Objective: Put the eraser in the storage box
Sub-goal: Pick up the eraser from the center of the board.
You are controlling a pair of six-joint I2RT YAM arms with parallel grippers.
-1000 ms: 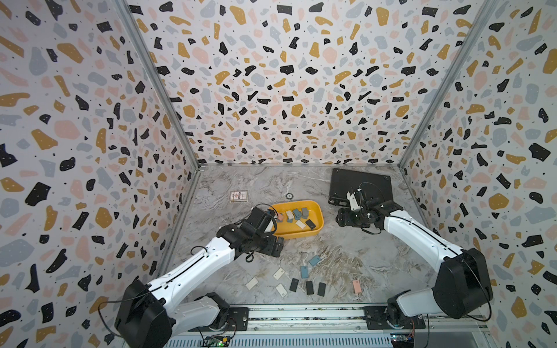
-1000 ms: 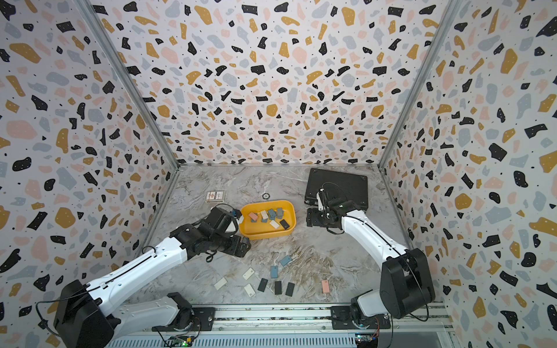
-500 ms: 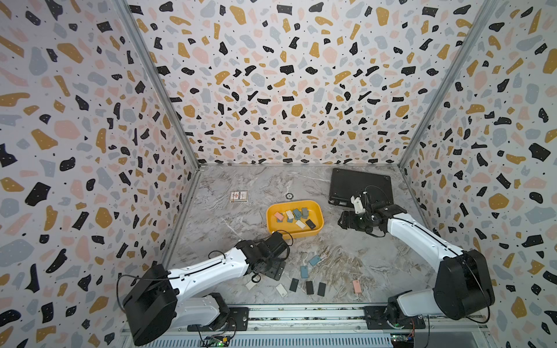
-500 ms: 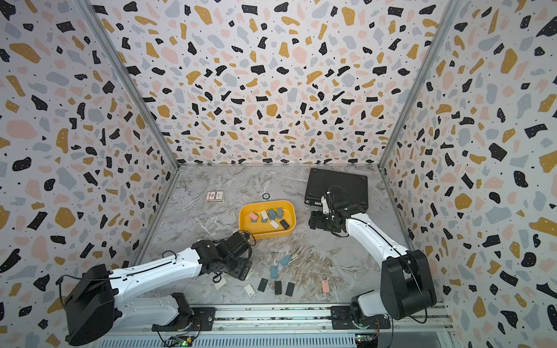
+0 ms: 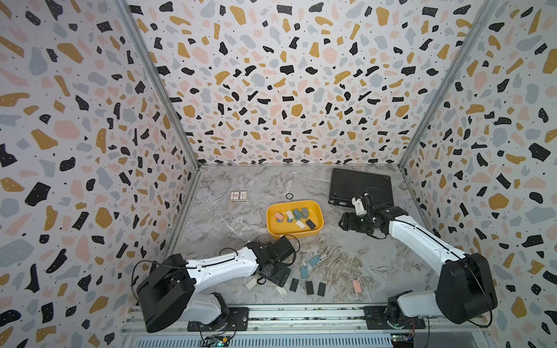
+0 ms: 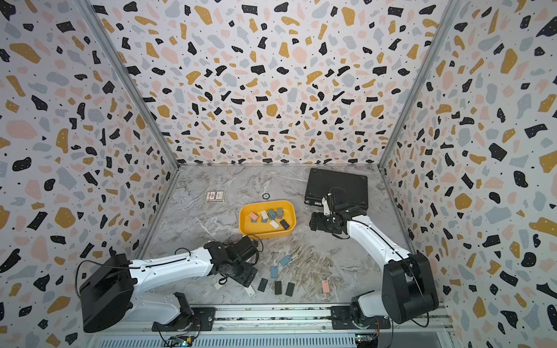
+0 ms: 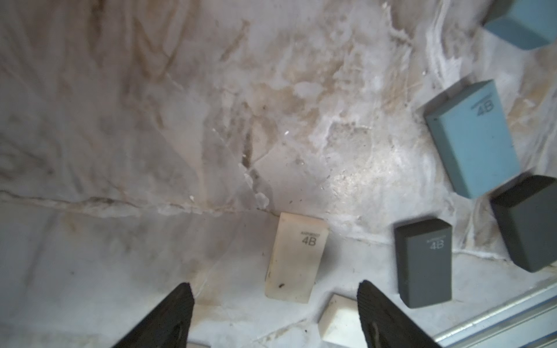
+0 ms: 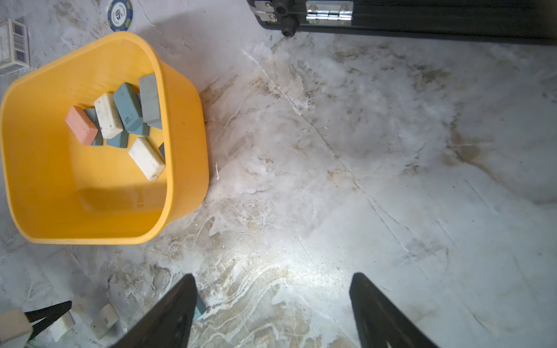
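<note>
Bench: the grey marbled bench (image 5: 241, 217) carries everything, speckled walls on three sides.
Case: a flat black textured case (image 5: 358, 183) lies at the far right corner, metal latches on its near edge.
Storage box: the shallow yellow plastic storage box (image 5: 294, 233) sits mid-bench, with pink, white, blue, grey and black erasers loose inside.
Right claw: the right claw (image 8: 272, 277) hangs over bare bench between storage box and case, spread wide, nothing in it.
Left claw: the left claw (image 7: 273, 286) is low near the front edge, wide apart and empty.
Eraser: a small white rectangular eraser (image 7: 297, 256) marked 4B lies flat on the bench in line with the left claw's gap, untouched, well apart from the storage box.
Neighbours: a dark grey eraser (image 7: 423, 265) and a blue eraser (image 7: 473, 138) lie beside it.
</note>
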